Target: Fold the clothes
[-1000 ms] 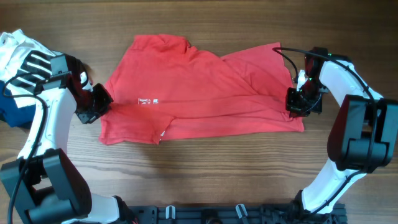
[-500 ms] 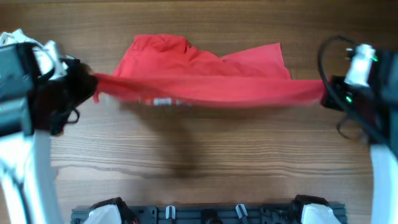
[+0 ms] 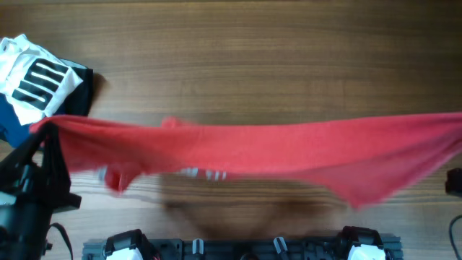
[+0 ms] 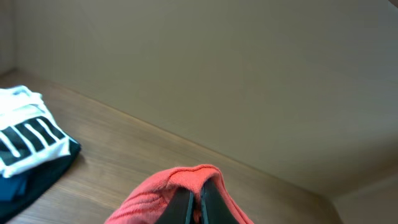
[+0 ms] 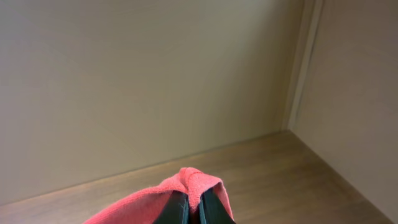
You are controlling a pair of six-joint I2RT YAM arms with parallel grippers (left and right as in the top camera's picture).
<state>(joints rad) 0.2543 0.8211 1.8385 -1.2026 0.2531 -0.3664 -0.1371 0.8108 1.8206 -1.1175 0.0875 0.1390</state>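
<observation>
Surface: brown wooden surface (image 3: 253, 58), with a plain beige wall (image 4: 249, 74) behind it in both wrist views.
Task's thing: large red soft T-shirt (image 3: 253, 148), lifted off the surface and pulled into one long band. Its dark shadow (image 3: 238, 206) lies on the wood below.
Long axis: side to side across the overhead view, from the left edge to the right edge, nearly level.
Left hand: the left hand (image 4: 194, 200) has its two black fingers pressed together on a bunched red corner of the shirt.
Right hand: the right hand (image 5: 193, 208) pinches the opposite end in the same way, with red cloth folded over its fingertips.
Nearer hand: neither. Each hand holds one end, and the body of the shirt lies inward from both, toward the middle.
Hanging part: the lower edge sags deepest right of the middle. Blurred white lettering (image 3: 206, 174) shows under the edge left of the middle.
Neighbours: a white garment with black stripes (image 3: 36, 76) lies on a navy garment (image 3: 9, 128) at the far-left corner, near the shirt's left end. I cannot tell whether they touch.
Coming move, as I judge: laying the shirt flat needs both hands to descend together along this same line, with the left end kept away from the pile.
</observation>
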